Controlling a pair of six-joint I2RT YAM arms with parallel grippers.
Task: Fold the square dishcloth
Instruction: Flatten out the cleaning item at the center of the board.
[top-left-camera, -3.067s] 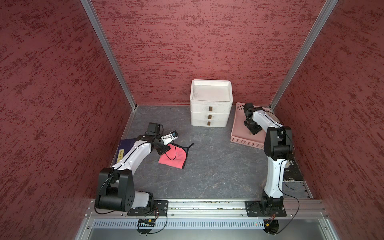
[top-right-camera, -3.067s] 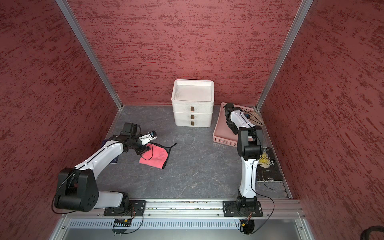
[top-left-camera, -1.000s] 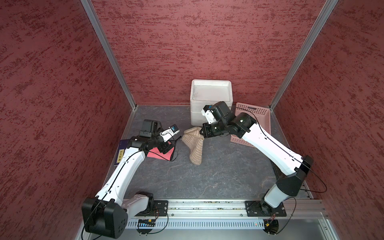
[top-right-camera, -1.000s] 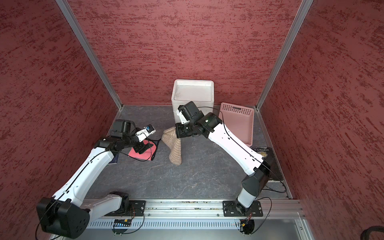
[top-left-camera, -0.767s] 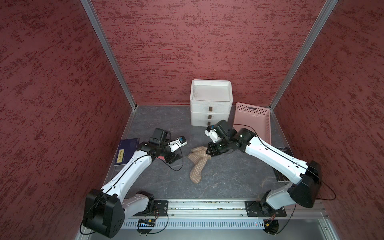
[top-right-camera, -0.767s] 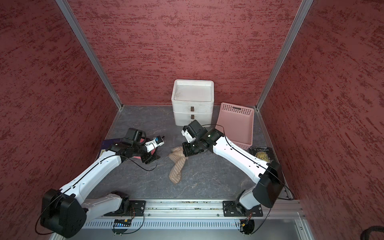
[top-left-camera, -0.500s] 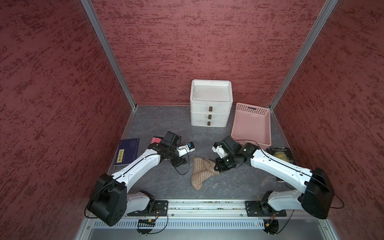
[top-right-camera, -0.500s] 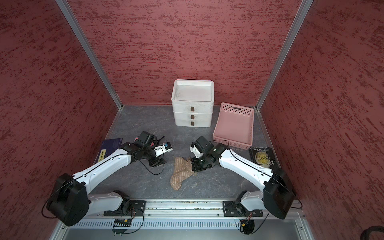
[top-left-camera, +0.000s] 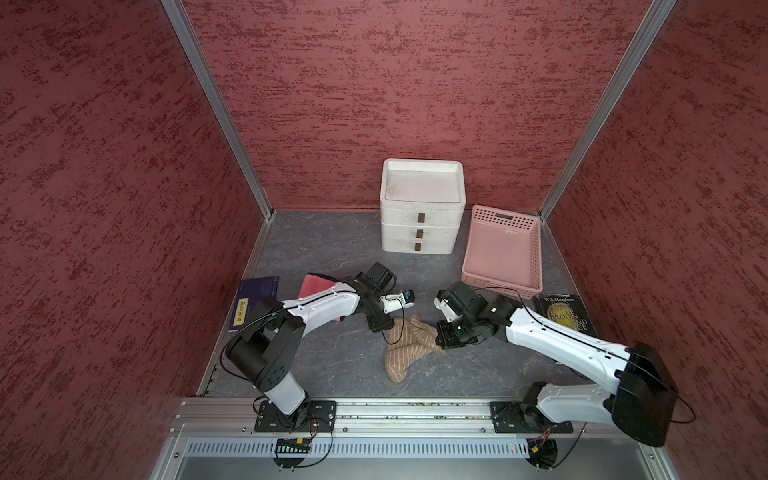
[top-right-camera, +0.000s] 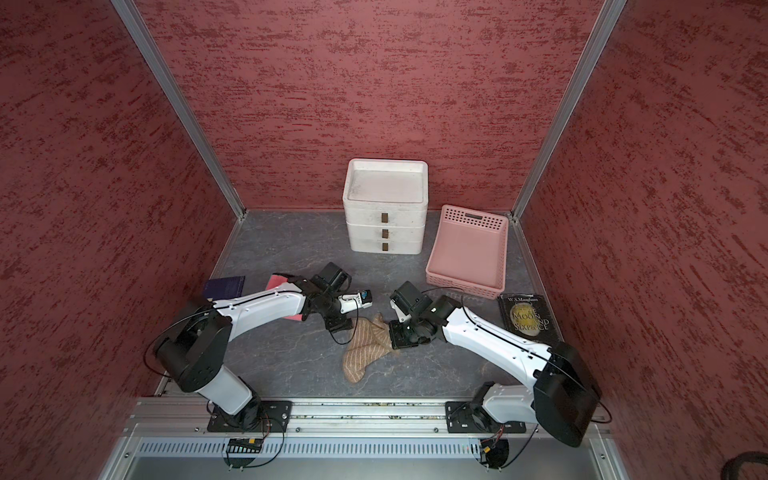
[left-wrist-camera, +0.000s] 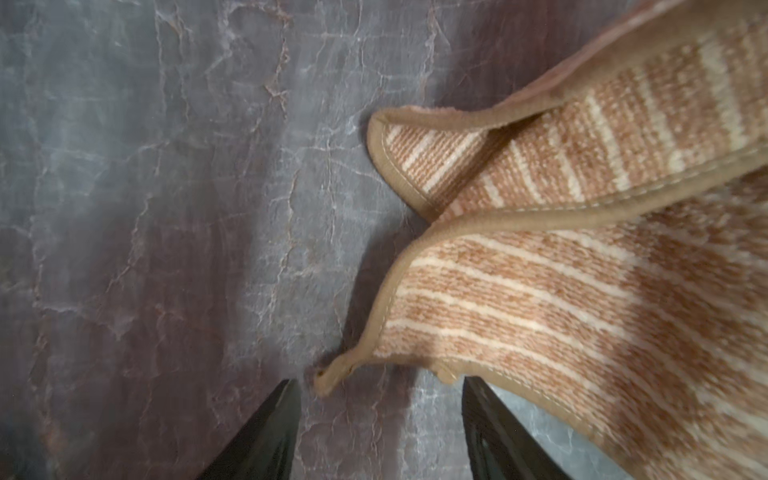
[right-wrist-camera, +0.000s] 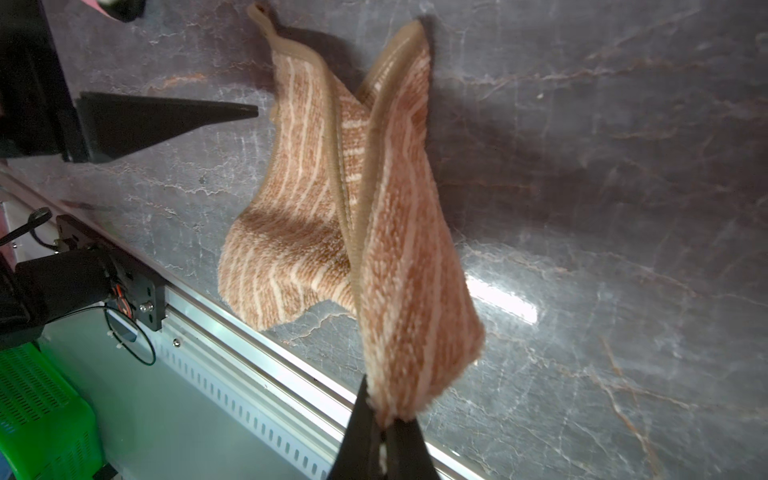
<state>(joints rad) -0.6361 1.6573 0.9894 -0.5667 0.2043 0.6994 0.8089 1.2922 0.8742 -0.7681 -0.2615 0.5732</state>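
Dishcloth (top-left-camera: 405, 345) status: the tan striped one sits bunched up near the front middle of the grey table (top-left-camera: 324, 249), right between the two arms in both top views. It's not flat at all, more of a twisted heap with one end raised.

The right gripper (right-wrist-camera: 377, 411) has its tips pinched tight on one edge of the dishcloth (right-wrist-camera: 374, 232). In the right wrist view the fabric droops away from that pinch, folds over itself along the hem, and its far corners rest on the table. In a top view the right gripper (top-right-camera: 395, 334) is low, at the cloth's right side.

The left gripper (left-wrist-camera: 378, 384) is spread fairly wide and isn't holding anything. In its wrist view the corner loop (left-wrist-camera: 328, 380) of the dishcloth (left-wrist-camera: 582, 291) lies on the table between the two dark fingers (left-wrist-camera: 266, 436). One finger is just beside the hem, but I can't tell if it actually touches. From above the left gripper (top-left-camera: 380, 326) points down at the cloth's left edge.

Other stuff around:
- white drawer unit (top-left-camera: 422, 220) at the back wall
- pink basket (top-left-camera: 503, 257) just beside it
- black book (top-left-camera: 565, 316) near the right wall
- dark blue notebook (top-left-camera: 255, 299) on the left
- red cloth (top-left-camera: 316, 284) partly hidden behind the left arm
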